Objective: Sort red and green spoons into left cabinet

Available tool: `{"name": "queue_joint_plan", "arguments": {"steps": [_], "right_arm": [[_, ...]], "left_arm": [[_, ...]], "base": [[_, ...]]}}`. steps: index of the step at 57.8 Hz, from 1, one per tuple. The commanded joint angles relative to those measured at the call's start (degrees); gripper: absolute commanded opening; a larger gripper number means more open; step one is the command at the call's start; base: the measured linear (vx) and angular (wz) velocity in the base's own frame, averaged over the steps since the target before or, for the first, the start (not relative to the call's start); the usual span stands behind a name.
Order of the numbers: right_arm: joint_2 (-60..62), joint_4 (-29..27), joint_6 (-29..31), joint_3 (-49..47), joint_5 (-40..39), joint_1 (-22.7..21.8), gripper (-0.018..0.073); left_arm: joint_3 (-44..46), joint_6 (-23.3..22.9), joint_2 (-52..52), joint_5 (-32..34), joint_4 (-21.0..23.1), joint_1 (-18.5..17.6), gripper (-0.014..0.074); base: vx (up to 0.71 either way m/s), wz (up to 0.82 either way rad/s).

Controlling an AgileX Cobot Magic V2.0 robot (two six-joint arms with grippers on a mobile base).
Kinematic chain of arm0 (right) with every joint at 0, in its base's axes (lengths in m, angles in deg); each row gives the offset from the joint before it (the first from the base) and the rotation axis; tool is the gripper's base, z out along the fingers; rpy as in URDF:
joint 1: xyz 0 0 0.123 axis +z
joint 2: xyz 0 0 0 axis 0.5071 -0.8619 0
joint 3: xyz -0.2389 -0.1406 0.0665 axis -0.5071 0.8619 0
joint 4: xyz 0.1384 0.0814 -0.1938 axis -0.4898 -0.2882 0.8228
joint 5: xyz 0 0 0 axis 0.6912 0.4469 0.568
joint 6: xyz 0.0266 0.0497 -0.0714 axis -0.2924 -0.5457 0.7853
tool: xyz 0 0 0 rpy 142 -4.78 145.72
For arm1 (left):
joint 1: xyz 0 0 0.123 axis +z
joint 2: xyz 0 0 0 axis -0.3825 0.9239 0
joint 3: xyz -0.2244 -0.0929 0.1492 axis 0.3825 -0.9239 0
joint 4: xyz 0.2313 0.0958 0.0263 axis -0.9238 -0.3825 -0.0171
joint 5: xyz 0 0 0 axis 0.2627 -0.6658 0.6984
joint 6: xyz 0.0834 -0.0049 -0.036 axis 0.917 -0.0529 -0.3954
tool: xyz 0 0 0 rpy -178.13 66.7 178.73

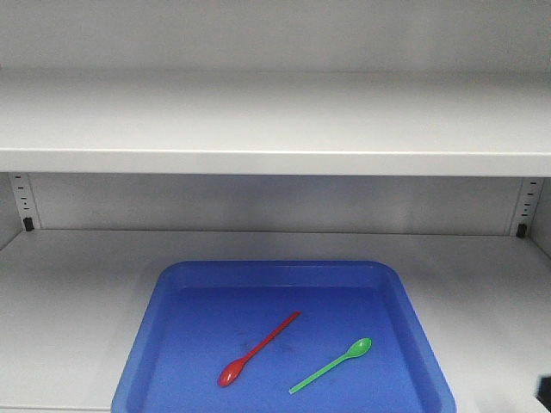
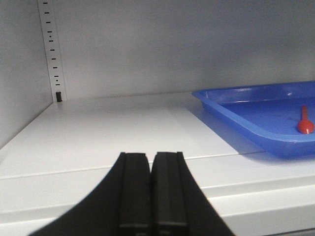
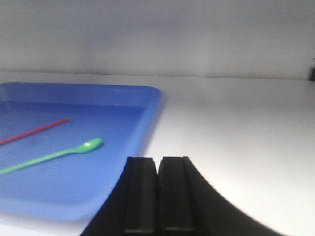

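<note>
**Nearest.** Left gripper (image 2: pixel 153 189), black, flat pads: jaws pressed together, nothing btwn them. It sits low at the shelf's front lip, w/ bare shelf ahead and the tray off to its right. Right gripper (image 3: pixel 158 194), same build: jaws likewise together, holding nothing, just off the tray's right rim.

**Mid.** Shallow blue plastic tray w/ rounded corners (image 1: pixel 146 344), flat on the white lower shelf (image 1: pixel 69 301), roughly centred.
- Slim red plastic spoon (image 1: pixel 258 350): lies in the tray, bowl toward the front, handle angled back-right.
- Slim green plastic spoon (image 1: pixel 331 366): in the tray, right of the red one, near it but not touching; bowl at the far end, handle toward the front-left.

**Progress.** Both spoons lie in the tray; neither arm has one. Shelf left of the tray shows no spoon on it. Judgement: sorting is outstanding for both, if the left shelf area is the target. Cannot tell which spot counts as "left cabinet".

**Far.** White upper shelf (image 1: pixel 275 129) overhangs, limiting headroom. Grey back wall; perforated side rail (image 2: pixel 50 44) w/ black shelf clip (image 2: pixel 58 96) at left rear.

**Obstructions.** Tray rim is prob. the only hurdle; spoons lie flat, so thin to pinch.
</note>
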Motion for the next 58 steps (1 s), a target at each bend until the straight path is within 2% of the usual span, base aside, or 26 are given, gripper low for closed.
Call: {"name": "queue_joint_plan", "arguments": {"steps": [1,12,19,27,39,58], "right_arm": [[4.6,0.2,1.2,3.4,-6.6,-3.7,-0.0004],[17.2,0.3,1.6,12.6,-5.0,-11.2,-0.0004],[26.3,0.3,1.6,17.1,-2.5,-13.7,-0.0004],[33.7,0.0,1.3,20.0,0.1,-14.0,-0.0004],[33.1,-2.7,0.9,19.9,5.0,-13.8,-0.0004],[33.3,-2.7,1.1,19.9,5.2,-13.8,-0.0004]], "left_arm": [[-1.0,-0.1,-1.1,4.5,0.0,0.0,0.0000],[-1.0,-0.1,-1.1,4.5,0.0,0.0,0.0000],[-1.0,-0.1,-1.1,4.5,0.0,0.0,0.0000],[-1.0,-0.1,-1.1,4.5,0.0,0.0,0.0000],[-1.0,-0.1,-1.1,4.5,0.0,0.0,-0.0001],[-1.0,-0.1,-1.1,4.5,0.0,0.0,-0.0001]], "base": [[0.00,0.00],[0.00,0.00],[0.00,0.00],[0.00,0.00],[0.00,0.00],[0.00,0.00]]}}
